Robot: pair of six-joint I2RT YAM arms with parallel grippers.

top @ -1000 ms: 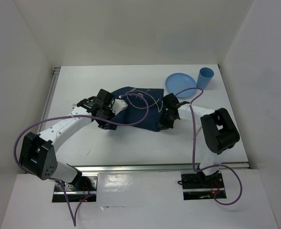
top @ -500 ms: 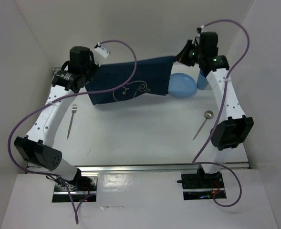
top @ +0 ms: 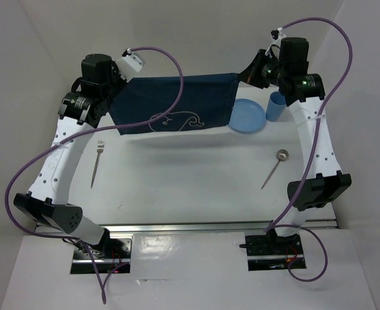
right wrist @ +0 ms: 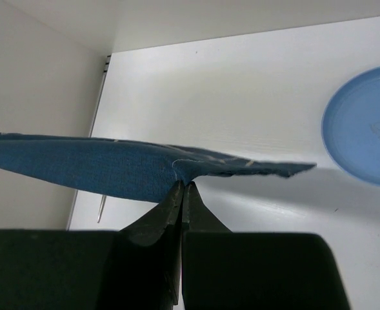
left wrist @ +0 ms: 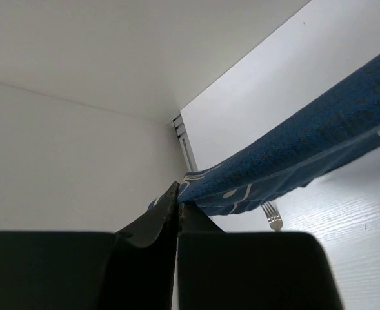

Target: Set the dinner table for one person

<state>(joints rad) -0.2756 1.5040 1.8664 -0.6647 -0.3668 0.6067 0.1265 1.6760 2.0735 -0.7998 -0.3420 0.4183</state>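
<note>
The navy fish-print placemat (top: pixel 177 103) hangs stretched in the air above the far part of the white dinner table (top: pixel 190 187). My left gripper (top: pixel 114 97) is shut on its left corner (left wrist: pixel 206 184). My right gripper (top: pixel 241 76) is shut on its right corner (right wrist: pixel 177 169). A fork (top: pixel 97 163) lies on the table at the left; its tines show in the left wrist view (left wrist: pixel 271 216). A spoon (top: pixel 275 166) lies at the right. A blue plate (top: pixel 248 115) and a blue cup (top: pixel 276 106) sit at the far right; the plate also shows in the right wrist view (right wrist: pixel 364 129).
White walls close in the table on the left, far and right sides. A metal rail (top: pixel 70 123) runs along the table's left edge and another along the near edge (top: pixel 196 225). Purple cables loop from both arms over the table.
Both grippers have lifted the placemat from the table's middle and spread it taut high at the far side. The fork and spoon that my arms hid now lie uncovered.
</note>
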